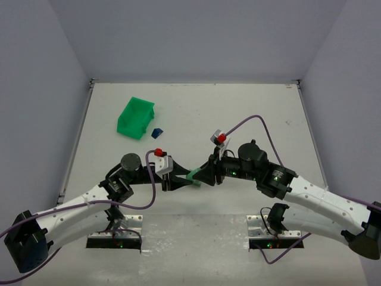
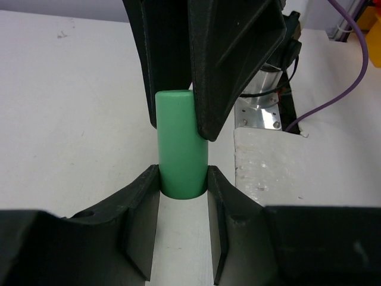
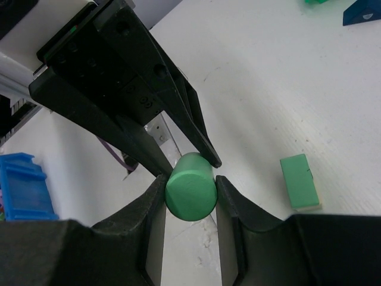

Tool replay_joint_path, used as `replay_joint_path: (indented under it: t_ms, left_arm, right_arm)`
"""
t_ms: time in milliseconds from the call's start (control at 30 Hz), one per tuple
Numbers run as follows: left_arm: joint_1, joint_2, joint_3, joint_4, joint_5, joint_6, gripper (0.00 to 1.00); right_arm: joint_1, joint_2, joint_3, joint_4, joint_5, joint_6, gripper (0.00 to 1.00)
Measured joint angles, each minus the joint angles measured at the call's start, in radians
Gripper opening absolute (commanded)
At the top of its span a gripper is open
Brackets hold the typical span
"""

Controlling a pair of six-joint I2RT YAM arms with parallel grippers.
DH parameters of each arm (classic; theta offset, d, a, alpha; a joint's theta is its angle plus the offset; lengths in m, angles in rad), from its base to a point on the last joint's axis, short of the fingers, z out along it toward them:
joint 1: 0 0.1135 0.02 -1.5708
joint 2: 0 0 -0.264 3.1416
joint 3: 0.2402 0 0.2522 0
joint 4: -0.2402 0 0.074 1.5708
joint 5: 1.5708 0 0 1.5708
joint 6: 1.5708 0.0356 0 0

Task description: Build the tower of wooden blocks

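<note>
White matte tabletop, smooth, walled on three sides. Bright green plastic bin, glossy, open-topped, sat at far left of it.

Left tool: black hard-plastic fingers, narrowly parted, clenched on the near end of a pale green wooden cylinder, pads touching both its sides. Right tool: same black fingers, closed in tight, clamped on the opposite end of that cylinder, pads flush on its curved sides. So both tools grasped one piece at once, tips almost meeting, near the front centre of the tabletop between the two arm bases. Cylinder was smooth painted wood, flat round ends, lying roughly horizontal, held above the tabletop.

No tower stood; pieces were scattered. Pale green rectangular wooden block lay flat on the tabletop near the tools, lighter edge showing at its base, apart from the cylinder. Dark blue roof-shaped wooden block, small, sloped faces, lay just beside the bin's near right corner, whether touching it couldn't tell.
</note>
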Motion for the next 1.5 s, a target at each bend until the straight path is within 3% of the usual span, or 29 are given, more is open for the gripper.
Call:
replay_joint_path:
  t_ms: [33,100,133,167,333,600,733,900,1067,1367,1500]
  left_arm:
    - [0.0,0.002,0.0,0.004,-0.004,-0.003,0.13]
    - [0.0,0.006,0.0,0.008,-0.008,-0.011,0.72]
    - [0.0,0.008,0.0,0.009,-0.011,-0.016,0.92]
    - [0.0,0.009,0.0,0.011,-0.016,-0.023,1.0]
    - [0.0,0.009,0.0,0.008,-0.06,-0.047,1.0]
    - [0.0,-0.05,0.0,0.016,-0.252,-0.148,1.0]
    - [-0.002,-0.037,0.036,-0.035,-0.528,-0.303,1.0]
    - [-0.003,0.063,0.191,-0.229,-0.91,-0.547,1.0]
    - [0.013,0.12,0.251,-0.4,-1.134,-0.726,1.0]
    - [0.207,0.087,0.174,-0.465,-1.127,-0.817,1.0]
    - [0.227,0.087,0.172,-0.472,-1.111,-0.827,1.0]
  right_arm:
    - [0.0,0.0,0.0,0.002,0.0,-0.003,0.11]
    - [0.0,-0.001,0.001,0.003,0.001,-0.012,0.07]
    - [0.0,-0.001,0.001,0.002,0.001,-0.017,0.07]
    - [0.0,-0.001,0.001,0.001,0.001,-0.023,0.06]
    - [0.0,0.0,0.01,-0.024,0.05,-0.054,0.06]
    - [0.0,0.009,0.046,-0.161,0.336,-0.093,0.09]
    - [0.0,0.022,0.049,-0.206,0.423,-0.122,0.09]
    - [0.005,0.099,0.062,-0.21,0.384,-0.194,0.09]
    - [0.032,0.217,0.104,-0.218,0.381,-0.255,0.1]
    - [0.06,0.357,0.178,-0.206,0.359,-0.312,0.12]
    - [0.073,0.389,0.2,-0.207,0.359,-0.321,0.14]
